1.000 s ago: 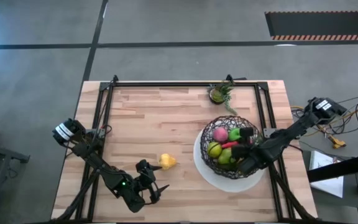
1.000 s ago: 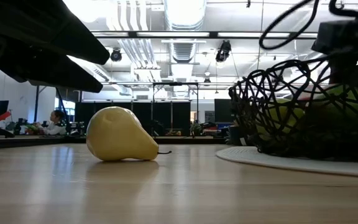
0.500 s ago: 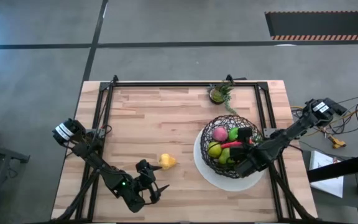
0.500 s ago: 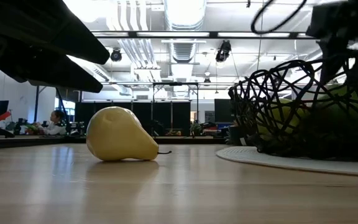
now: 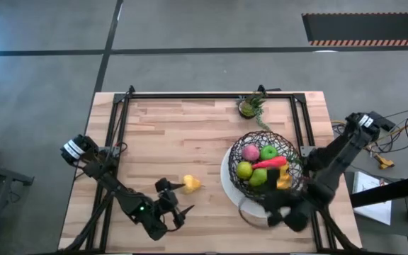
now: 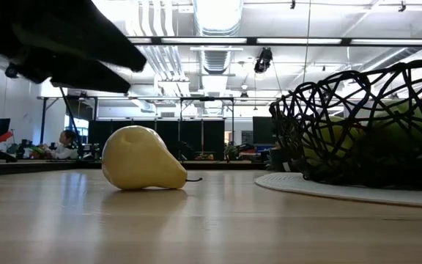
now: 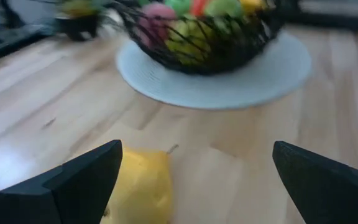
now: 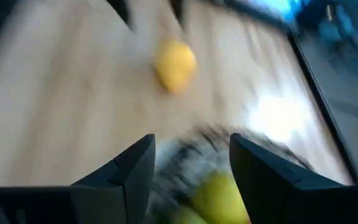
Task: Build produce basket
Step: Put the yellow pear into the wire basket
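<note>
The dark wire basket (image 5: 263,167) stands on a white plate (image 5: 227,185) at the table's right and holds a pink fruit, green apples, a red carrot-shaped piece and an orange piece (image 5: 283,181). A yellow pear (image 5: 190,184) lies on its side on the table, left of the basket; the low view shows it too (image 6: 142,158). My left gripper (image 5: 176,200) is open just near-left of the pear, which lies beside one finger in the left wrist view (image 7: 139,186). My right gripper (image 5: 282,212) is open and empty, blurred, over the plate's near edge.
A small green potted plant (image 5: 251,106) stands at the far edge behind the basket. Bare wood lies across the table's left half and far side. Black frame rails run along the table's left, right and far edges.
My right gripper has drawn out of the basket's near-right side and swung quickly toward the table's near edge, past the plate's rim. An orange piece now shows in the basket where the gripper stood. My left arm has risen slightly in the low view. The pear has not moved.
</note>
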Robot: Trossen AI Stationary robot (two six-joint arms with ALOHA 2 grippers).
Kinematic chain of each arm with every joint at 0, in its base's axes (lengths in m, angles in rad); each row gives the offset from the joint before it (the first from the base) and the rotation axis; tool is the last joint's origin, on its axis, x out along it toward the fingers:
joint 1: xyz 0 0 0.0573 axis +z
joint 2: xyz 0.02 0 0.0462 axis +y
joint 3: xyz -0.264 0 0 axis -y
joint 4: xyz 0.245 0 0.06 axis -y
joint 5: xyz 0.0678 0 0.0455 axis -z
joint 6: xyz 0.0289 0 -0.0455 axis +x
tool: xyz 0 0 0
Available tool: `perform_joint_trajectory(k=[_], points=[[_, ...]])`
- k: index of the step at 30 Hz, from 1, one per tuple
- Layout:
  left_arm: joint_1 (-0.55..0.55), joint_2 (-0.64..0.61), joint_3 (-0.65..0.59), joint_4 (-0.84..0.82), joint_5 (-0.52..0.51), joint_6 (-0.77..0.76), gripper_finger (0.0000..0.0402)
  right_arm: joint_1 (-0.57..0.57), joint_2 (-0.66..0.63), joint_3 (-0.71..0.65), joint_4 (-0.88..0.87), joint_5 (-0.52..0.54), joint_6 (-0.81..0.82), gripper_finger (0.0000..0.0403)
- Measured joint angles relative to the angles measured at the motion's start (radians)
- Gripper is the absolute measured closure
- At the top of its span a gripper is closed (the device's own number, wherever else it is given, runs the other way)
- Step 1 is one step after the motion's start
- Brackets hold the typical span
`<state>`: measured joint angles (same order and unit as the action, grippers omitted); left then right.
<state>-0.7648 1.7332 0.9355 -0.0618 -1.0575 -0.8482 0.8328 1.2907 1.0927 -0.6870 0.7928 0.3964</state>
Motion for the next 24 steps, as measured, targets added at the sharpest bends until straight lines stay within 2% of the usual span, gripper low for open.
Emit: perform_joint_trajectory(k=[4,8,11,17,21,24], points=[[0.085,0.000,0.057,0.001,0.222,0.231,0.0002,0.091,0.030,-0.108,0.378,0.016,-0.161,0.0209],[0.209,0.017,0.139,-0.019,0.492,0.460,0.0002,0.153,0.091,-0.180,0.591,0.020,-0.233,0.0209],[0.307,0.036,0.220,-0.169,0.658,0.526,0.0002,0.172,0.146,-0.203,0.643,0.020,-0.204,0.0209],[0.454,0.106,0.404,-0.598,0.838,0.581,0.0002,0.175,0.256,-0.216,0.671,0.022,-0.129,0.0209],[0.498,0.157,0.465,-0.686,0.964,0.630,0.0002,0.175,0.302,-0.216,0.672,0.063,-0.115,0.0209],[0.509,0.198,0.474,-0.726,0.998,0.650,0.0002,0.175,0.316,-0.216,0.671,0.106,-0.107,0.0209]])
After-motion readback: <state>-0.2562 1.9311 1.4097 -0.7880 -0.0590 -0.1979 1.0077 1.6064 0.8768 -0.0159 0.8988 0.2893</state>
